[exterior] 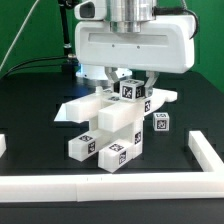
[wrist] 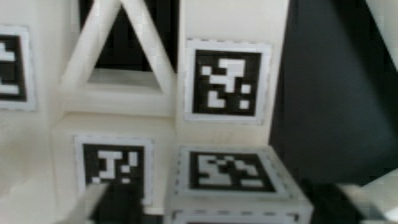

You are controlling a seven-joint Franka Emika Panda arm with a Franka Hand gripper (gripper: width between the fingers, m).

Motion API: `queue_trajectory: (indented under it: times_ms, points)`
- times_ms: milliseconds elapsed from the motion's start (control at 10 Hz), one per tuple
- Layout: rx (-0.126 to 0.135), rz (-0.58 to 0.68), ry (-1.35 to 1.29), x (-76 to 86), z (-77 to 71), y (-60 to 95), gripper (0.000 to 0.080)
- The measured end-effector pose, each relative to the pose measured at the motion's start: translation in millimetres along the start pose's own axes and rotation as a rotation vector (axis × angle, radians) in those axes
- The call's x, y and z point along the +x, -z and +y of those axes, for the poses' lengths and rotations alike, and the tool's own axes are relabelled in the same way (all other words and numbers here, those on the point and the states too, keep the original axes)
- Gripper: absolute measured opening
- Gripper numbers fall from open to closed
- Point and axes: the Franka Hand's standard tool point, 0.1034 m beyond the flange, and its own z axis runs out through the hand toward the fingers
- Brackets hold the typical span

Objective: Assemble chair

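The chair parts [exterior: 112, 135] are chunky white blocks and slabs with black-and-white tags, heaped in the middle of the black table. My gripper [exterior: 134, 88] is low over the top of the heap, its fingers on either side of a tagged block [exterior: 133, 92]. In the wrist view the gripper [wrist: 222, 206] is open. The left fingertip [wrist: 86, 205] stands a little apart from the tagged block [wrist: 228, 175] between them, and the right fingertip is up against it. More tagged white parts [wrist: 222, 80] fill the view beyond it.
White border rails run along the front [exterior: 100, 186], the exterior view's right [exterior: 205, 152] and its left [exterior: 3, 146]. A flat white slab [exterior: 82, 106] sticks out of the heap toward the exterior view's left. A small tagged block [exterior: 160, 123] sits at the heap's right.
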Motion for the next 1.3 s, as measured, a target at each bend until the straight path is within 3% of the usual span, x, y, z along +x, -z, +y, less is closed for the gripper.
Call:
queue_trajectory:
  times_ms: [100,400,800,900,1000,1100,1200,1300]
  points:
    - [0.0,0.0,0.038,-0.1,-0.2,0.0,0.059]
    - [-0.004,0.0,0.551,0.7,-5.8,7.4,0.0647]
    - [-0.007,-0.002,0.802,0.2,-2.7,7.1,0.0648]
    - [-0.033,0.019,1.01,3.0,-2.9,7.5,0.0648]
    - [-0.041,0.037,1.178,5.2,-0.4,7.1,0.0648]
    - [-0.043,0.033,1.273,7.9,6.0,6.8,0.0648]
    - [-0.043,0.033,1.2,7.9,6.3,6.3,0.0648]
    - [-0.044,0.033,1.203,7.9,6.6,5.9,0.0524]
